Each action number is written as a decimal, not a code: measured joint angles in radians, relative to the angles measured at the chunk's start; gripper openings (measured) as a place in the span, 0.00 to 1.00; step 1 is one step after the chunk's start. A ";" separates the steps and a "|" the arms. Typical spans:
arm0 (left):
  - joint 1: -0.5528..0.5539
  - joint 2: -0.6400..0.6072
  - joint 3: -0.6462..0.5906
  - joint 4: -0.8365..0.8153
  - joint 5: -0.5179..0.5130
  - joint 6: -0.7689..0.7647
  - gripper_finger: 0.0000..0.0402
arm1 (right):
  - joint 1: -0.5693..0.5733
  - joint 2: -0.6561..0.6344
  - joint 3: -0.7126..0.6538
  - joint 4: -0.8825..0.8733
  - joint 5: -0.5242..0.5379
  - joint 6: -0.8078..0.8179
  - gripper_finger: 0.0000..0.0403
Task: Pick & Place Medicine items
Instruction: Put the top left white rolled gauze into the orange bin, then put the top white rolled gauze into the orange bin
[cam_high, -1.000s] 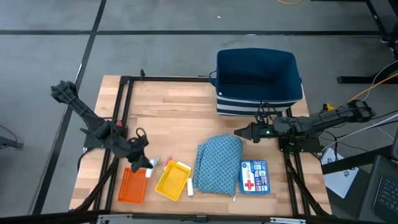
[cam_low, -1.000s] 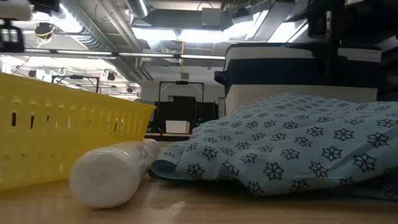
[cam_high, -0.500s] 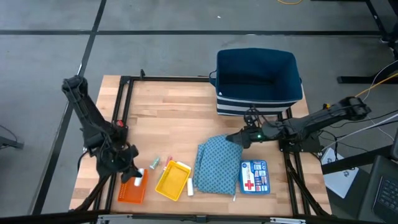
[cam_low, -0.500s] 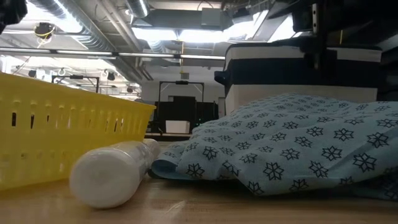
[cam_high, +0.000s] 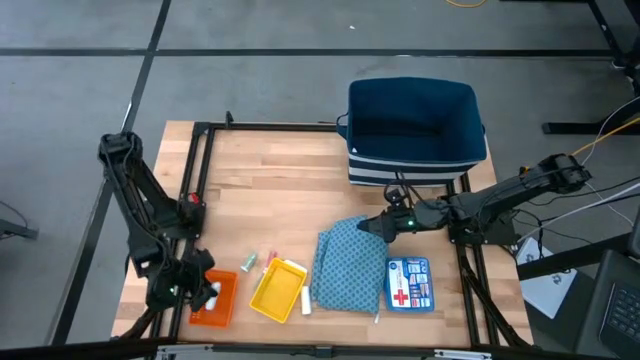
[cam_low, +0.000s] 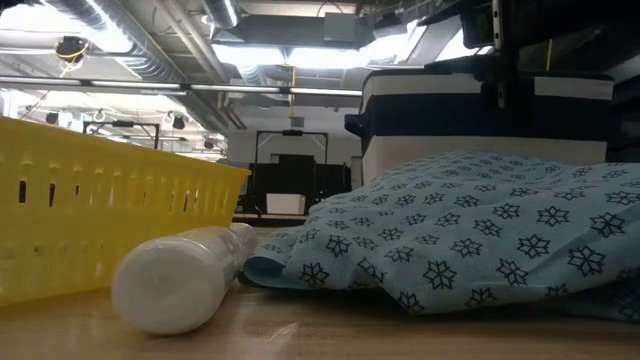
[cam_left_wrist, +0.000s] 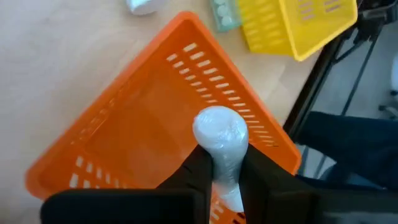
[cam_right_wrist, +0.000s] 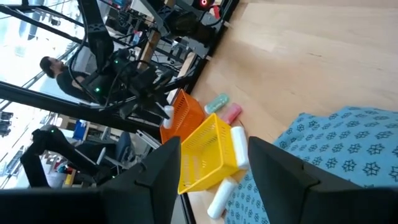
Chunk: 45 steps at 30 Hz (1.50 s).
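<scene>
1. Landmark for all places: the yellow basket (cam_high: 278, 290) at the table's front edge.
2. Left gripper (cam_high: 197, 292) hangs over the orange basket (cam_high: 214, 300), which sits just left of the yellow basket. In the left wrist view its fingers are clamped on a white tube (cam_left_wrist: 221, 138), held directly above the orange basket's bare floor (cam_left_wrist: 149, 118). Not yet released.
3. Judged progress: early. The orange basket shows nothing lying in it; this tube looks like the first delivery there.
4. Still loose on the wood: a light-green piece (cam_high: 247, 263) and a pinkish-red stick (cam_high: 266, 257), both just behind the yellow basket's left corner, close together. The right wrist view shows them side by side (cam_right_wrist: 216, 103), (cam_right_wrist: 231, 113).
5. One white tube lies along the yellow basket's back wall, another on the table just right of the basket; the low view shows the latter beside the basket wall (cam_low: 185, 277). I cannot tell whether the first lies inside the rim or against it.
6. Right gripper (cam_high: 372, 227) hovers at the back edge of the blue patterned cloth (cam_high: 348, 262), to the right of the yellow basket. Its fingers stand apart, holding nothing.
7. Writing: a blue first-aid pouch (cam_high: 407, 283), right of the cloth, carries a red cross on white; its text is too small to read. No other legible labels.
8. The navy bin (cam_high: 414, 125) sits well behind the yellow basket; interior looks dark, contents not discernible.
</scene>
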<state>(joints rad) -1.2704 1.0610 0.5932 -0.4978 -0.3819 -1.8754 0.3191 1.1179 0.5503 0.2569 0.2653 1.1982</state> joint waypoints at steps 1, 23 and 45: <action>0.002 0.008 0.000 -0.002 0.018 -0.013 0.15 | 0.000 0.000 0.000 0.003 0.000 0.002 0.47; 0.027 -0.151 0.000 -0.033 -0.117 -0.063 0.59 | 0.000 0.000 0.000 0.006 0.016 0.047 0.47; 0.664 -0.589 0.053 -0.007 -0.173 0.697 0.48 | -0.001 0.000 0.000 0.005 0.060 -0.007 0.47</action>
<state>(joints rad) -0.6061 0.4717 0.6460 -0.5050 -0.5554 -1.1787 0.3177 1.1175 0.5503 0.2624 0.3255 1.1908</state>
